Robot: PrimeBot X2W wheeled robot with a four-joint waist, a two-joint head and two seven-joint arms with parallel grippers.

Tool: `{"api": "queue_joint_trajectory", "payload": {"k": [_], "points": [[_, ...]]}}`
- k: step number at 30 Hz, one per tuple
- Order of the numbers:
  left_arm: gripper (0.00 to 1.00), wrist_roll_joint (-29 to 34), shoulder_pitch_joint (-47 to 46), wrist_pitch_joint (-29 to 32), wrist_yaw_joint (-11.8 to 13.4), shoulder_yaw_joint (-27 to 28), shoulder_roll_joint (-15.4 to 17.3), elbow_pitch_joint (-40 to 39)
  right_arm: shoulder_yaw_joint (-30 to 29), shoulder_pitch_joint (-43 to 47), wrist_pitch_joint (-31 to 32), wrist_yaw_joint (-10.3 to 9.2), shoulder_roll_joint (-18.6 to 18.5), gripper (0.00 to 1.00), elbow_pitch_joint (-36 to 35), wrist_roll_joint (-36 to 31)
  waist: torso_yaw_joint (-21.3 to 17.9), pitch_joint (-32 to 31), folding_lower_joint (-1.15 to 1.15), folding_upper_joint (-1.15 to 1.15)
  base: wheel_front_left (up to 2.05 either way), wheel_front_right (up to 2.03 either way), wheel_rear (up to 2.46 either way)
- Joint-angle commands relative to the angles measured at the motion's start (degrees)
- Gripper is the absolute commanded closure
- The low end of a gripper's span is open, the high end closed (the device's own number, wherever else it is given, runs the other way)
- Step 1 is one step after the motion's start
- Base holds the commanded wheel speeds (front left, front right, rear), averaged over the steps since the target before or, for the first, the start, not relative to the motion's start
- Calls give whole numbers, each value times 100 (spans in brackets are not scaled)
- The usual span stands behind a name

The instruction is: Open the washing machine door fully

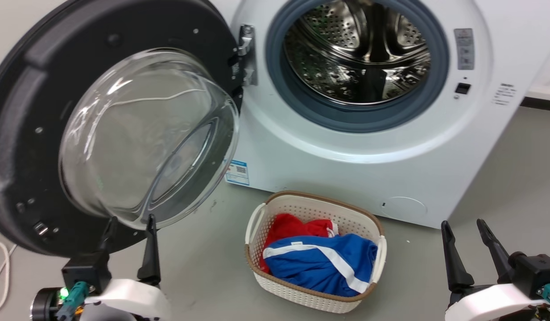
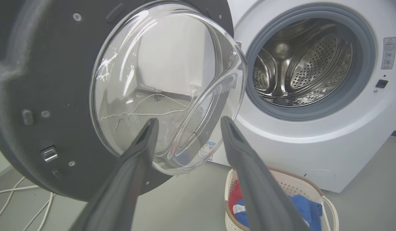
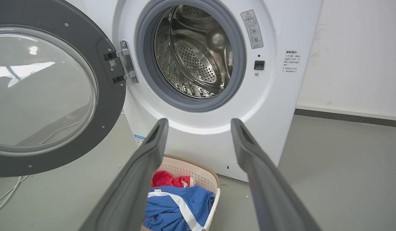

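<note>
Left gripper (image 1: 131, 220): fingers spread wide, empty, tips just below the glass bowl of the washing machine door (image 1: 29, 111). The door stands swung open, left of the washing machine (image 1: 346, 169). Right gripper (image 1: 462, 223): wide, empty. The basket (image 1: 301, 296) holds a red garment (image 1: 292, 227) and a blue garment (image 1: 319, 263). The text on the blue sticker (image 1: 237, 173) is illegible.

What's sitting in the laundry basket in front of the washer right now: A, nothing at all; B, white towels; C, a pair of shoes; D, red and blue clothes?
D: the basket on the floor holds a red garment and a blue garment with a white stripe.
</note>
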Motion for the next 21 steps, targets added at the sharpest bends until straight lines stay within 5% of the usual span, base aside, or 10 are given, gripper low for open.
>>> {"api": "queue_joint_trajectory", "payload": {"k": [1,21], "points": [[0,48,-99,-11,-33,-76,-41,-11,1,-3,8,0,5,0,-22,-47,-168,10,0,0,0,0,0],[0,211,-443,-164,-157,-512,-193,517,121,-96,109,1,6,0,-73,-189,-1649,39,0,0,0,0,0]]}}
